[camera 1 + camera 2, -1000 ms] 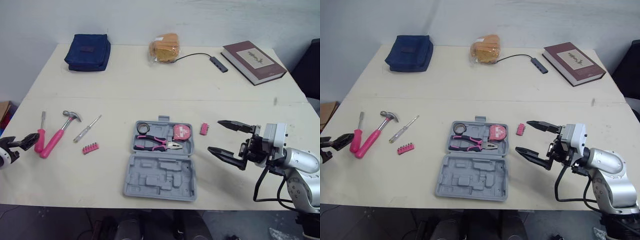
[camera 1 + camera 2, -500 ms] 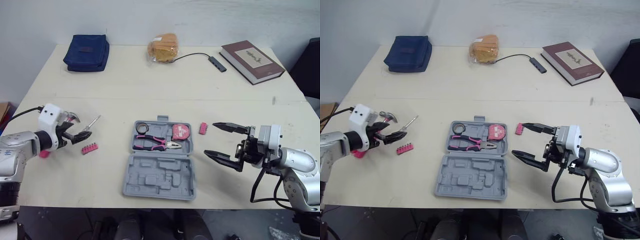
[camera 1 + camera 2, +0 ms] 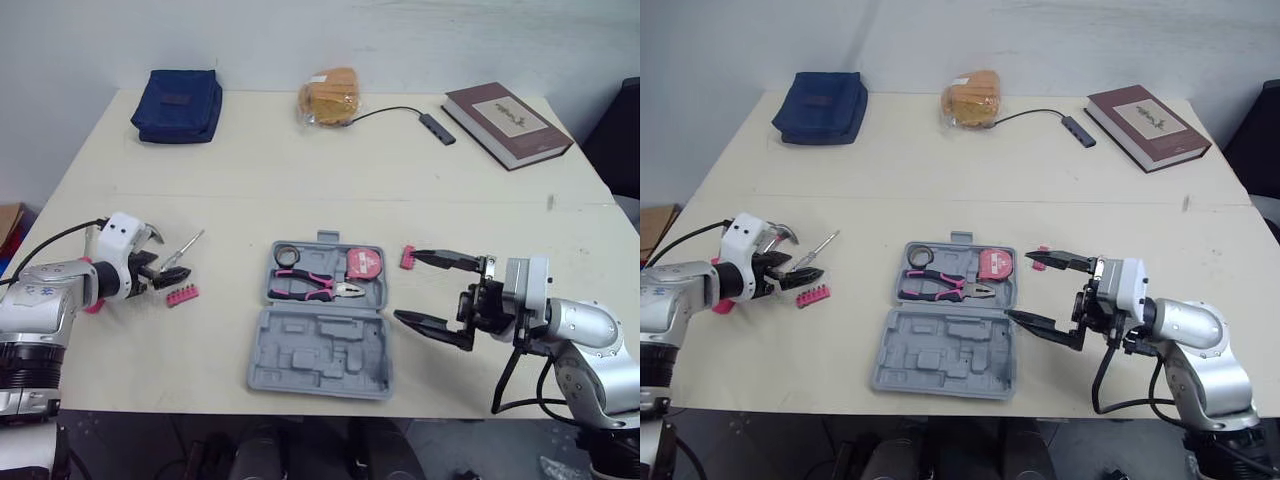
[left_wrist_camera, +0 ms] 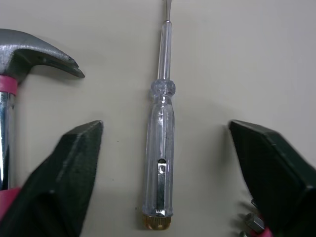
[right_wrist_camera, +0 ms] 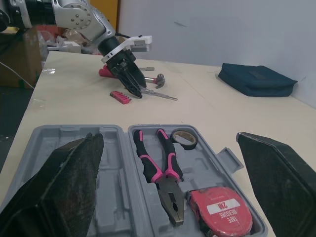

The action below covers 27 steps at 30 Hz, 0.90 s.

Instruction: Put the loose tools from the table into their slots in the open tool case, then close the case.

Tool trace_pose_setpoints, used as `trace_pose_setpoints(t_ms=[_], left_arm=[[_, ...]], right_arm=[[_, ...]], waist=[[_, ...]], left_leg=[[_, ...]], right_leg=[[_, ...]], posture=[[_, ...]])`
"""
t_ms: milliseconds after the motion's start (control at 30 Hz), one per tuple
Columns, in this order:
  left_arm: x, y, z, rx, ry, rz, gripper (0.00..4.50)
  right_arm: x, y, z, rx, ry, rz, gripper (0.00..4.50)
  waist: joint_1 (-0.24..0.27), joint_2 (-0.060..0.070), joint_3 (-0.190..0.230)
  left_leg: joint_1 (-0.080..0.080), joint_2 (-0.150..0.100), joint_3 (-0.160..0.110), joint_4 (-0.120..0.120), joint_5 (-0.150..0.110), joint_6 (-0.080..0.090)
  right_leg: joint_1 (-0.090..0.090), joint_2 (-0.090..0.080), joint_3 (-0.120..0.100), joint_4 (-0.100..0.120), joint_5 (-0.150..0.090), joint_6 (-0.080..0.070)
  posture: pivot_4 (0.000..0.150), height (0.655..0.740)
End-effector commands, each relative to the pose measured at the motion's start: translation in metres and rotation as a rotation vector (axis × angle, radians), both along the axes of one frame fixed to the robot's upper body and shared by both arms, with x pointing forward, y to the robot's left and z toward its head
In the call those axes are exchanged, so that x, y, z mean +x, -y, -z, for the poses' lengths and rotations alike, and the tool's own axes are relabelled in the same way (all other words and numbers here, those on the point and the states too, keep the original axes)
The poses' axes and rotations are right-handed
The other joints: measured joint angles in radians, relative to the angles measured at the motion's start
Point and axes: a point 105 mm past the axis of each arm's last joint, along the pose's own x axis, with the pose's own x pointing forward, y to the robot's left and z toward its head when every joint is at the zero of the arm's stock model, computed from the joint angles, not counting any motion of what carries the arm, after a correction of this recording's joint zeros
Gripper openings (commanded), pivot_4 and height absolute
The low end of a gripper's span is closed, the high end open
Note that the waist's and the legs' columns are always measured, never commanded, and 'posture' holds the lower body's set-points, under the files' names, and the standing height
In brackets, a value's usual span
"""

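Left gripper [image 3: 162, 272] spread wide, straddling the clear screwdriver [image 4: 161, 123] lying on the desk [image 3: 300, 170], hammer [image 4: 34, 54] just beside. Best to drop straight down and pinch the thick handle, staying clear of the hammer head. Mid-desk, the open tool case [image 3: 318, 350] shows empty slots. Right gripper [image 3: 405, 285], also spread and holding nothing, hovers beside the case's right edge

Likely lab: plain table [image 3: 400, 190], background clutter [image 5: 49, 37].
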Motion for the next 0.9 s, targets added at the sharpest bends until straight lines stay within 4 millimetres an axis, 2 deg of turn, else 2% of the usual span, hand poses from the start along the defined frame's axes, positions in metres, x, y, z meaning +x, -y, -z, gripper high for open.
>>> trace_pose_setpoints(t_ms=[33, 100, 167, 200, 233, 367, 467, 567, 700, 800, 900], left_arm=[[-0.001, 0.000, 0.016, 0.000, -0.042, 0.007, 2.42], [0.000, 0.000, 0.016, -0.001, -0.041, 0.009, 1.41], [0.000, -0.001, 0.014, -0.001, -0.023, 0.015, 0.63], [0.003, 0.006, 0.002, -0.026, 0.048, 0.065, 0.14], [0.004, 0.010, -0.007, -0.042, 0.101, 0.103, 0.05], [0.003, 0.018, -0.047, -0.033, 0.270, 0.195, 0.05], [-0.011, 0.049, -0.078, -0.011, 0.388, 0.418, 0.05], [-0.023, 0.078, -0.089, -0.016, 0.436, 0.574, 0.05], [-0.038, 0.107, -0.085, 0.008, 0.435, 0.739, 0.05], [-0.064, 0.158, -0.072, 0.029, 0.341, 0.995, 0.05], [-0.079, 0.182, -0.061, 0.077, 0.252, 1.105, 0.05]], right_arm=[[-0.001, 0.001, -0.008, 0.003, 0.042, 0.007, 4.50], [-0.001, 0.002, -0.008, 0.002, 0.042, 0.010, 4.50], [0.002, 0.007, -0.008, -0.015, 0.054, 0.035, 4.50], [0.004, 0.013, -0.011, -0.023, 0.068, 0.065, 4.50], [0.006, 0.018, -0.014, -0.029, 0.079, 0.087, 4.50], [0.003, 0.024, -0.011, -0.056, 0.068, 0.100, 4.50], [0.003, 0.029, -0.007, -0.074, 0.063, 0.122, 4.50], [0.003, 0.033, -0.004, -0.091, 0.062, 0.137, 4.50], [0.005, 0.040, 0.000, -0.116, 0.086, 0.160, 4.50], [0.002, 0.043, 0.008, -0.137, 0.054, 0.153, 4.50], [0.000, 0.044, 0.013, -0.143, 0.037, 0.153, 4.50]], waist=[[0.000, 0.000, 0.000], [0.000, 0.000, 0.000], [0.001, 0.000, 0.000], [0.002, 0.000, 0.000], [0.002, 0.000, 0.000], [0.007, -0.003, 0.000], [0.010, -0.003, 0.000], [0.010, -0.003, 0.000], [0.009, -0.003, 0.000], [0.013, -0.003, 0.000], [0.022, -0.003, 0.000]], left_leg=[[0.000, 0.000, 0.000, 0.000, 0.000, 0.000], [0.000, 0.000, 0.000, 0.000, 0.000, 0.000], [0.000, 0.000, 0.000, 0.000, 0.000, 0.000], [0.000, 0.000, 0.000, 0.000, 0.000, 0.000], [0.000, 0.000, 0.000, 0.001, 0.000, 0.000], [-0.001, 0.000, 0.000, 0.001, 0.000, 0.001], [-0.002, 0.001, 0.000, 0.001, 0.000, 0.001], [-0.001, 0.000, 0.002, 0.001, 0.000, 0.001], [0.000, 0.000, 0.003, 0.001, 0.000, 0.001], [0.000, -0.001, 0.003, 0.001, 0.000, 0.001], [-0.001, -0.001, 0.003, 0.001, 0.000, 0.001]], right_leg=[[0.000, 0.000, 0.000, 0.000, 0.000, 0.000], [0.000, 0.000, 0.000, 0.000, 0.000, 0.000], [0.000, 0.000, 0.000, 0.001, 0.000, 0.000], [0.000, -0.001, 0.000, 0.001, 0.000, 0.000], [0.000, -0.001, 0.000, 0.001, 0.000, 0.000], [-0.001, -0.001, -0.001, 0.000, 0.000, 0.000], [-0.001, 0.000, -0.001, 0.000, 0.000, 0.000], [0.000, -0.001, 0.000, -0.001, 0.000, 0.000], [0.000, 0.000, 0.001, -0.001, 0.001, 0.001], [0.000, 0.001, 0.001, -0.001, 0.001, 0.001], [0.000, 0.001, 0.002, -0.003, 0.001, 0.002]], posture=[[0.150, 0.7400], [0.150, 0.7400], [0.150, 0.7400], [0.150, 0.7400], [0.150, 0.7400], [0.150, 0.7400], [0.150, 0.7400], [0.150, 0.7400], [0.150, 0.7400], [0.150, 0.7400], [0.150, 0.7400]])
